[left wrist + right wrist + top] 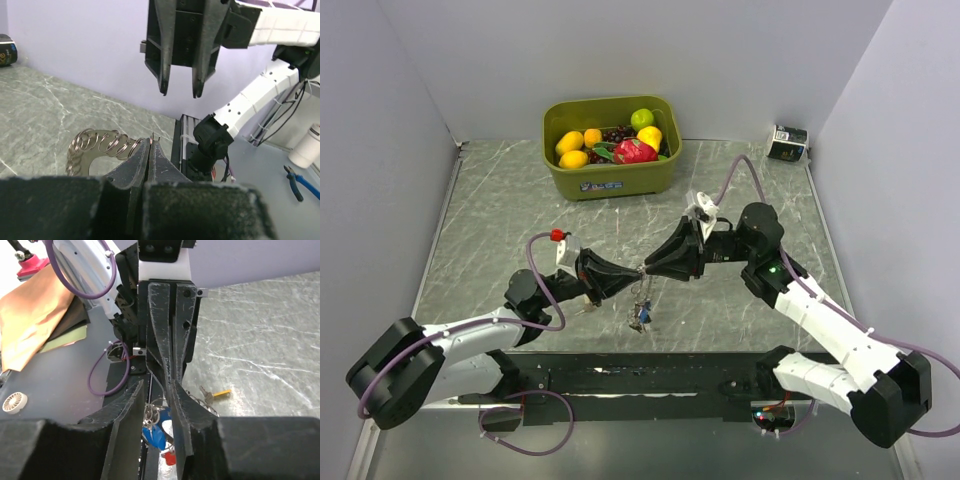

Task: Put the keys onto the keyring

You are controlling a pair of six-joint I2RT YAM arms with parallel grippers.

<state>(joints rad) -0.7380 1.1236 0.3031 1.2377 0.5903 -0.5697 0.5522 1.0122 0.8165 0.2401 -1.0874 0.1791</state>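
Note:
My left gripper (636,270) is shut on the thin wire keyring (151,139) and holds it above the table. A chain of small rings (100,145) trails from it. A bunch of keys (640,315) hangs below the ring; blue, white and red heads show in the right wrist view (159,436). My right gripper (650,267) faces the left one tip to tip, open, its jaws above the left fingers (167,340) and the hanging bunch. It also shows open in the left wrist view (180,92). A yellow-headed key (215,394) lies loose on the table.
A green bin (610,178) of fruit stands at the back centre. A small dark box (787,143) sits at the back right corner. The black mounting rail (650,375) runs along the near edge. Grey walls close in both sides.

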